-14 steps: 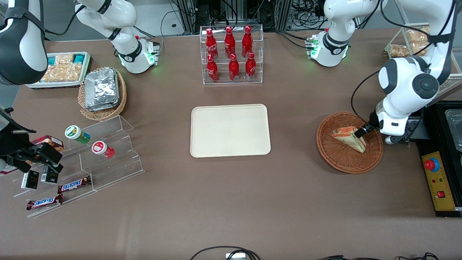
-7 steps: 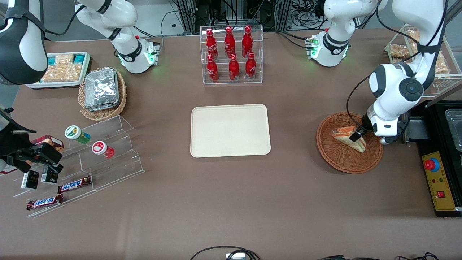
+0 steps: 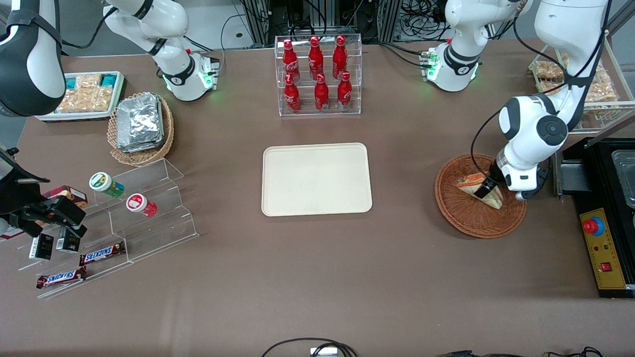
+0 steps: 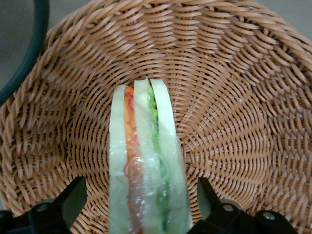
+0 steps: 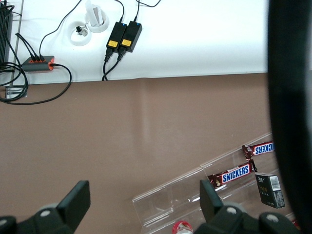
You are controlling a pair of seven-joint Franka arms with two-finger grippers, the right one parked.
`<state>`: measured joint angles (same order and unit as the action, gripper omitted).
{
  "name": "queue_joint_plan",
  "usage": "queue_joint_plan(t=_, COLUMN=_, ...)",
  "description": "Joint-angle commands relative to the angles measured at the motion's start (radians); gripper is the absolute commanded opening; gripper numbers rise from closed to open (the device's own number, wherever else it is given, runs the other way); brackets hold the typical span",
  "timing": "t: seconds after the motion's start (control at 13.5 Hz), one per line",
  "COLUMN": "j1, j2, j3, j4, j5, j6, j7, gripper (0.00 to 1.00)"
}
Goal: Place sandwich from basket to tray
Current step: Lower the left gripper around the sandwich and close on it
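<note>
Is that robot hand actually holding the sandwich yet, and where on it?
Not yet. The gripper is open, its fingers straddling the sandwich with gaps on both sides, in the basket.

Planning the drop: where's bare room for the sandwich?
The tray is bare throughout, with table between it and the basket. Crowded: bottle rack above. Pincer straddles the sandwich, open, in the basket.

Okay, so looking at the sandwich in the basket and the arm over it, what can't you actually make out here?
- Sandwich: its near end is cut off by the left wrist view's edge.
- Gripper: open, straddling the sandwich; both fingertips are in view in the left wrist view.
- Basket: in the front view the arm covers part of its rim.
- Tray: nothing hidden.
</note>
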<state>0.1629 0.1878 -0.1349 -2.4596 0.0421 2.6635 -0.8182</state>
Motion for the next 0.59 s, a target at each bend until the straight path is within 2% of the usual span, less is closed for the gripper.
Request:
queue_joint_plan(t=0.0, j1=0.004, j2=0.004, j3=-0.006, j4=-0.006, j5=0.010, j6=0.026, j7=-0.061, gripper=0.26)
queue_joint_plan(t=0.07, j1=0.004, j2=0.005, j3=-0.006, j4=-0.004, j5=0.010, j6=0.024, j7=-0.059, gripper=0.00)
queue_joint_plan(t=0.52, j1=0.001, j2=-0.023, j3=-0.009, j4=0.024, j5=0.010, j6=-0.032, j7=-0.049, gripper=0.00)
